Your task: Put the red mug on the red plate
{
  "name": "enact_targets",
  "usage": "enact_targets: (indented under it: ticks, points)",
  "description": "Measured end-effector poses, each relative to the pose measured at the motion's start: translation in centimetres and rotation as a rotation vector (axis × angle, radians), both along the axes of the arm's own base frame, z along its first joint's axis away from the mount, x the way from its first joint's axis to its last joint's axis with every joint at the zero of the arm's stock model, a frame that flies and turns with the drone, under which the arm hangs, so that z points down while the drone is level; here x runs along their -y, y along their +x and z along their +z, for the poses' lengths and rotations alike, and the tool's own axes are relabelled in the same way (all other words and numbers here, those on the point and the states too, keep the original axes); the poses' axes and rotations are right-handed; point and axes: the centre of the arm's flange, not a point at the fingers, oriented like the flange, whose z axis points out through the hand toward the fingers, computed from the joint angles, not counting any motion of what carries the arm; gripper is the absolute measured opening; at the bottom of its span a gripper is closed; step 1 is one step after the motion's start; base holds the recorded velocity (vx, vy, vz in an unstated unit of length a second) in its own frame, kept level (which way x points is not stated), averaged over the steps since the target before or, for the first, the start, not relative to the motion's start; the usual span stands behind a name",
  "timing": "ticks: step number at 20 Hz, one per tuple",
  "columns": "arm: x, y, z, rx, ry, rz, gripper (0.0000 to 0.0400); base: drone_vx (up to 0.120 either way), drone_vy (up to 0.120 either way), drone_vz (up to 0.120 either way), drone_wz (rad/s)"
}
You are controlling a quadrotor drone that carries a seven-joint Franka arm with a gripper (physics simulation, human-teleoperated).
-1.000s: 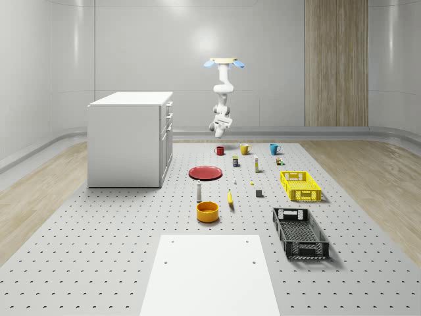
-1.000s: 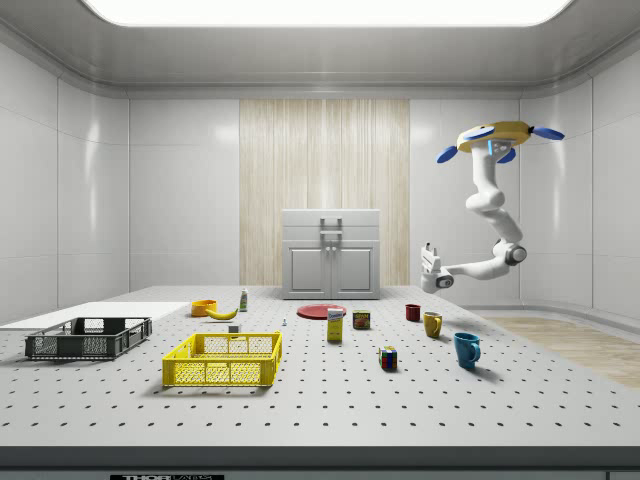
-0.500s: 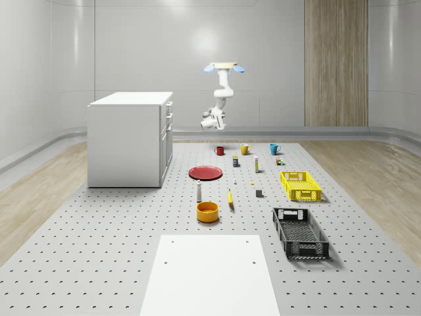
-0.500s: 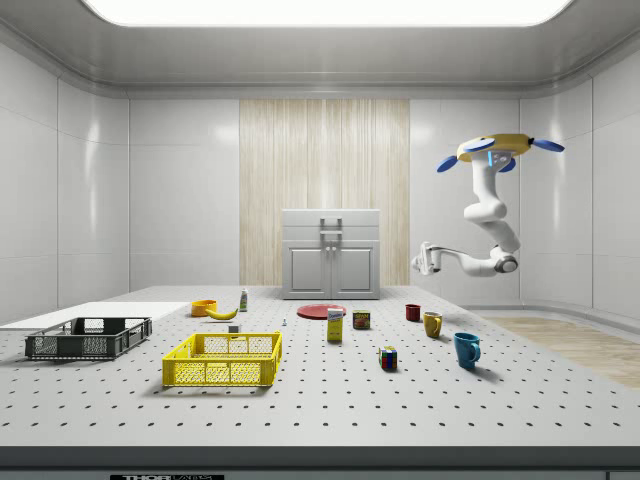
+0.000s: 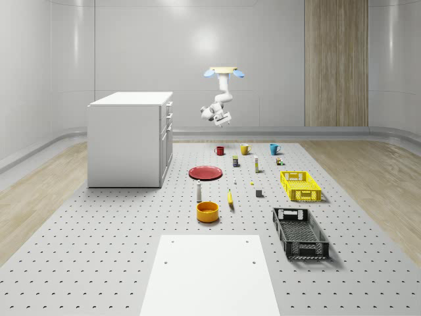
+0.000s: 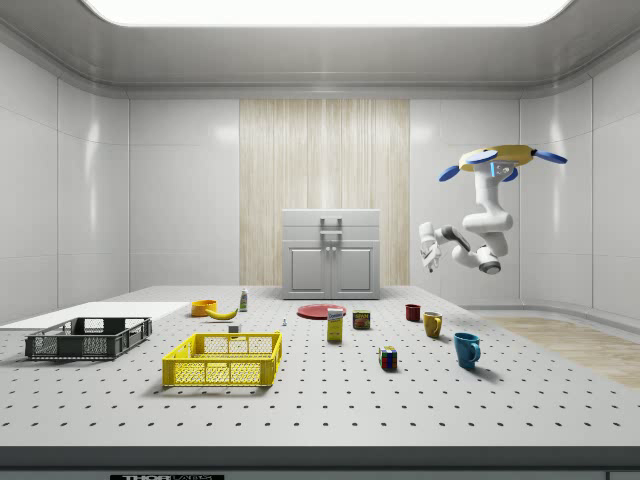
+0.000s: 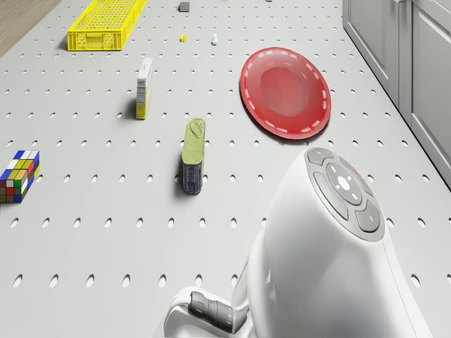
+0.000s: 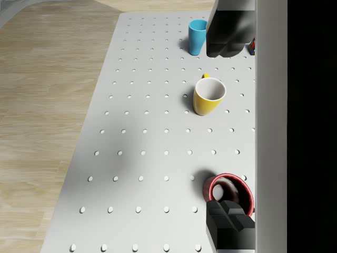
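Whole-scene view: the drone (image 5: 223,71) hovers above the far end of the table (image 5: 99,250), its arm folded and the gripper (image 5: 222,119) high over the red mug (image 5: 220,151). The mug stands on the table, just beyond the red plate (image 5: 206,172), which lies bare beside the cabinet (image 5: 128,138); a yellow mug (image 5: 245,149) and a blue mug (image 5: 274,149) stand in line to the right.

Side view: the gripper (image 6: 429,250) hangs well above the red mug (image 6: 413,312), apart from it.

Drone view: the plate (image 7: 285,91) holds nothing; a can (image 7: 193,155) lies near it.

Wrist view: the fingertips (image 8: 229,221) stand spread apart, holding nothing, with the red mug (image 8: 229,193) below, near one of them.

By this showing, nothing is done yet: the descent, the grasp and the carry to the plate all remain.
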Motion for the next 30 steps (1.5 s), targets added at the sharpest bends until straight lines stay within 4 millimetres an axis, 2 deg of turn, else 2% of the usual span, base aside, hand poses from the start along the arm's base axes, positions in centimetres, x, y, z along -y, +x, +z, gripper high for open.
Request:
enact_targets:
  ticks: [3,7,18,30]
  points:
    - [1.3,0.0,-0.4,-0.003,-0.138,-0.004,0.0400,0.067,0.000,-0.120,0.000]
    - [2.3,0.0,-0.6,-0.006,-0.239,-0.007,0.0400,0.120,0.000,-0.120,0.000]
    - [3.1,0.0,-0.6,-0.009,-0.320,-0.008,0.0400,0.120,0.000,-0.120,0.000]
    - [3.2,0.0,-0.7,-0.009,-0.332,-0.008,0.0400,0.003,-0.013,-0.120,0.000]
